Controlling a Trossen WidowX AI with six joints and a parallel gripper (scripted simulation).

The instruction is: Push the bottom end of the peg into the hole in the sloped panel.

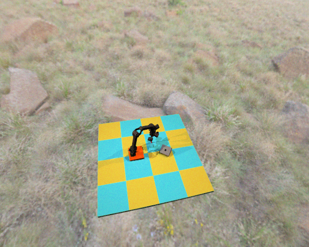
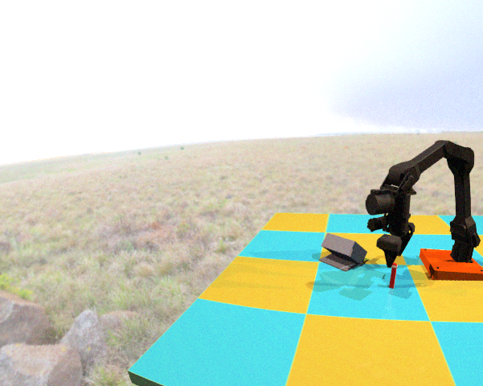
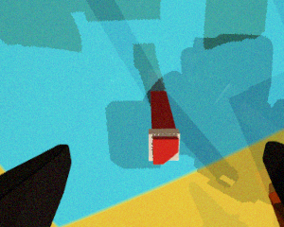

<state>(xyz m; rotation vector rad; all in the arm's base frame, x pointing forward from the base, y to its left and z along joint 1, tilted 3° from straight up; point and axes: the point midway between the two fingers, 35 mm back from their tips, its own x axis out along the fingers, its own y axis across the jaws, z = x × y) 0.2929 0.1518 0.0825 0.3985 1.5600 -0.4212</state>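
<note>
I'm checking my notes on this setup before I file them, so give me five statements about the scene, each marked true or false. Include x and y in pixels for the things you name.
1. The peg (image 2: 393,276) (image 3: 164,111) stands upright on a blue square. True.
2. The hand (image 1: 153,140) (image 2: 397,260) (image 3: 167,153) is shut on the peg. False: it is open, with nothing between its fingers.
3. The arm's base plate (image 1: 140,156) (image 2: 461,274) is orange. True.
4. The peg is already in the panel's hole. False: it stands on the table, apart from the panel (image 1: 168,152) (image 2: 344,244).
5. The panel's face shows three holes for the peg. False: it shows one (image 1: 165,150).
</note>
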